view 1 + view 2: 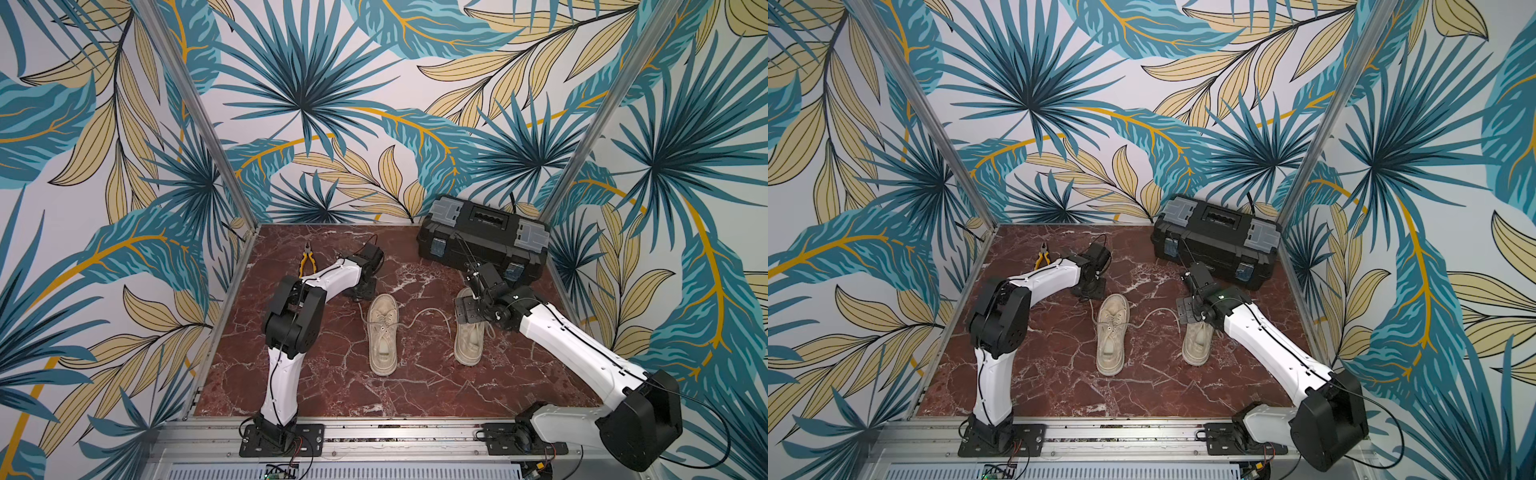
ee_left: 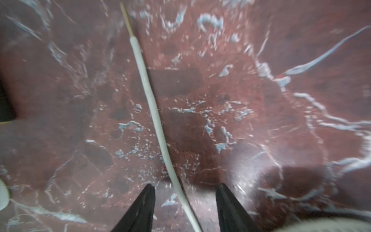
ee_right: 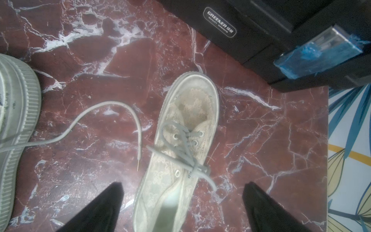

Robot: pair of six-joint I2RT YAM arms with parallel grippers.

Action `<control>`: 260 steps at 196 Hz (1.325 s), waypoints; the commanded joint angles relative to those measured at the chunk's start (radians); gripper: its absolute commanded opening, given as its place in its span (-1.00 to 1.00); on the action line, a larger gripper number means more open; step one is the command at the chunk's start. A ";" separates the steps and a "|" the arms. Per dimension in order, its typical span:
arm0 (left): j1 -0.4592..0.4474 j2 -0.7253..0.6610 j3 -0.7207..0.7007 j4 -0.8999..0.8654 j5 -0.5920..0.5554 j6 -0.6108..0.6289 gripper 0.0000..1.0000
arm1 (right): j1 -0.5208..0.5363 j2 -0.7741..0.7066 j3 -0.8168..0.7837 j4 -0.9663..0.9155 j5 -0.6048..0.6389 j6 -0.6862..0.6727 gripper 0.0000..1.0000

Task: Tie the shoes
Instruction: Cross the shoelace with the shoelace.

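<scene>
In both top views the two shoes lie side by side on the red marble surface, toes toward the back wall. The middle shoe is undone, and its loose lace trails toward the outer shoe, whose toe is hidden under the right gripper. A black toolbox fills the back corner and yellow-handled pliers lie at the far side, well apart from the shoes. Leaf-print walls close the surface in on three sides

In the left wrist view the left gripper hangs low over the marble, half spread, with a lace end lying between its fingers, not pinched

In the right wrist view the right gripper is spread wide and holds nothing above the outer shoe, whose laces meet in a knot

So one shoe looks tied, while the middle shoe seems wholly left to do
</scene>
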 commanded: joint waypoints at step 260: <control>0.005 -0.722 -0.622 0.758 0.440 0.041 -1.00 | -0.060 -0.178 -0.317 1.014 -0.838 0.717 0.88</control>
